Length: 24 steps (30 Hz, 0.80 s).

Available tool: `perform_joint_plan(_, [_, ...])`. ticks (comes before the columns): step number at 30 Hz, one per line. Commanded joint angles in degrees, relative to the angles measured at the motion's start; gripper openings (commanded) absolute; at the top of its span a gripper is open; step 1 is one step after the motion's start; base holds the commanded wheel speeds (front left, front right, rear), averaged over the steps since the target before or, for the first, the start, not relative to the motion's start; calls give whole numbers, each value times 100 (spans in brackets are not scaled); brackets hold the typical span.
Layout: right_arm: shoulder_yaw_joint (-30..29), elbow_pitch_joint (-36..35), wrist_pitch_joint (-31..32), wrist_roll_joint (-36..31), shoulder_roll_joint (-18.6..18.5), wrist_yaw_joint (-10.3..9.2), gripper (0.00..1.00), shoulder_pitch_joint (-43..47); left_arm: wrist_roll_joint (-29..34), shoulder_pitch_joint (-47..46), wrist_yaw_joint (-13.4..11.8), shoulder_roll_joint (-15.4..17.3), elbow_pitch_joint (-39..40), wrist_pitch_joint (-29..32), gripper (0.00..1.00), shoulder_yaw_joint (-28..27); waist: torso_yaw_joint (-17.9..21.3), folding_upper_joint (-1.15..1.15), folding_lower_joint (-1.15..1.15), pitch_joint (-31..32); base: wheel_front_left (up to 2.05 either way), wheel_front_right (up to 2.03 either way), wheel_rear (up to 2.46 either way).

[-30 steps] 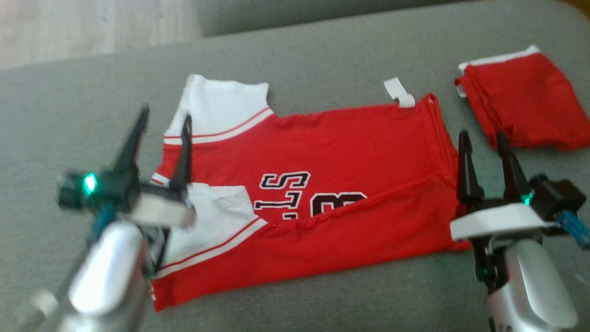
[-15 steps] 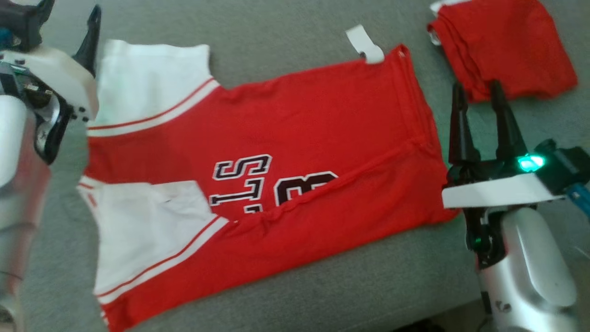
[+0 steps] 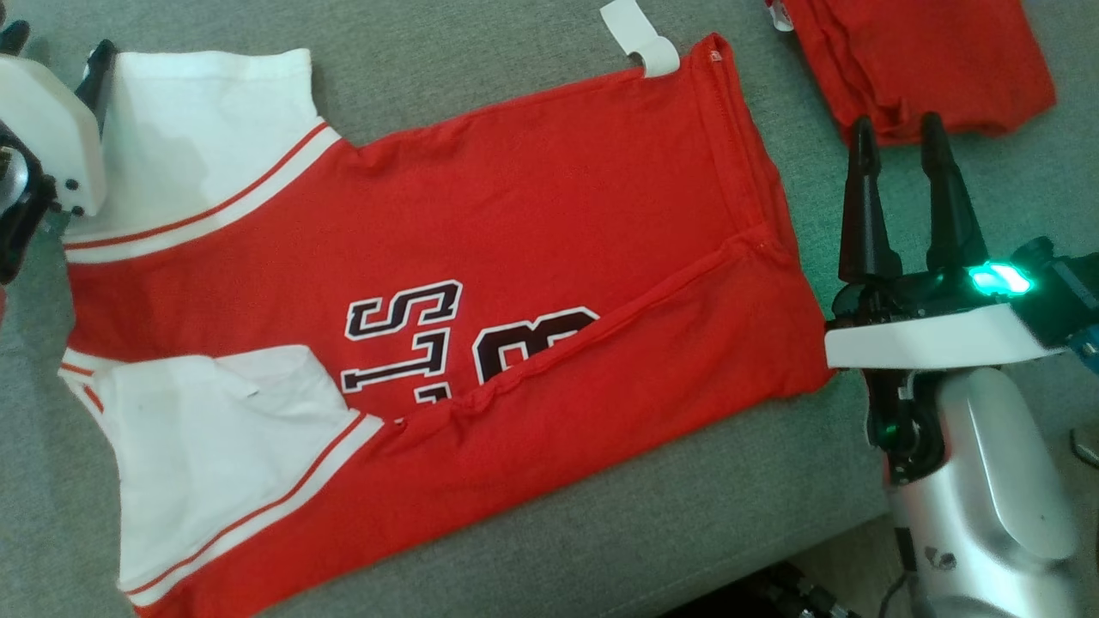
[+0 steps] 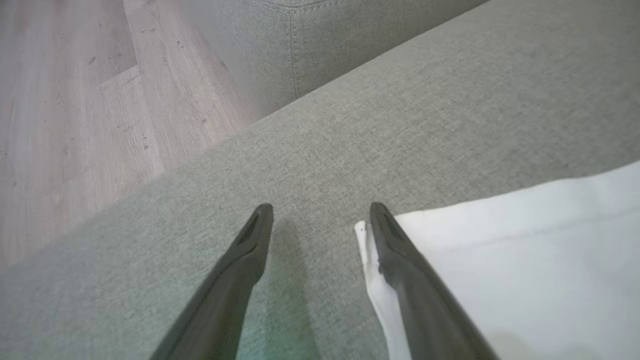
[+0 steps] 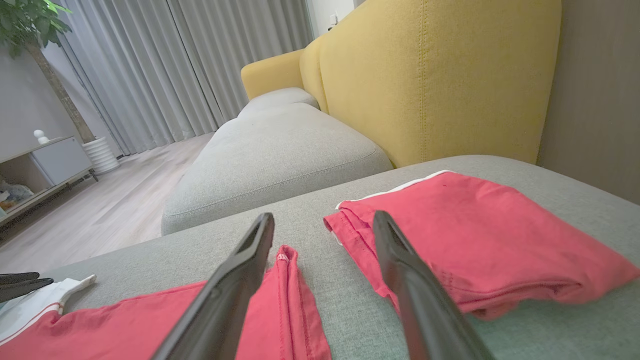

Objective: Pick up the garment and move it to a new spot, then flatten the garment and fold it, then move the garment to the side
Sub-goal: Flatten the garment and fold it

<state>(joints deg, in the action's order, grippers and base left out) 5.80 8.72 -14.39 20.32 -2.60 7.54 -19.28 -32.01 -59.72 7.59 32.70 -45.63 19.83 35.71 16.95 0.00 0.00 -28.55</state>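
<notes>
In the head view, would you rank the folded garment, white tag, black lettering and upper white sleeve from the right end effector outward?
1. folded garment, upper right
2. white tag, top edge
3. black lettering, centre
4. upper white sleeve, far left

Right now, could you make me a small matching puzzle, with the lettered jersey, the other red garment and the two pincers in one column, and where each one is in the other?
Things:
1. lettered jersey
2. folded red garment
3. left pincer
4. right pincer

Places:
A. open, at the corner of the white sleeve
B. open, beside the red hem
C. spread across the grey cushion, near edge folded over the lettering
D. far right, beyond the jersey

Pairs: 1-C; 2-D; 3-A; 4-B
</notes>
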Motion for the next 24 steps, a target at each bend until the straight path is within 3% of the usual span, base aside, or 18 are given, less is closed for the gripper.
perform_joint_plan(1, [99, -175, -61, 54, -28, -5, 100, -34, -63, -153, -11, 317, 70, -1, 100, -77, -14, 0, 0, 8, 0, 0, 0])
perform_joint_plan(14, [49, 121, -61, -43, -28, -5, 100, -40, -671, -220, -10, 288, 178, -190, 100, 465, -115, 0, 0, 265, 0, 0, 0])
perform_joint_plan(24, [75, 211, -61, 0, -28, -5, 100, -73, -1264, -145, -10, 434, 345, 153, 100, 830, -42, 0, 0, 221, 0, 0, 0])
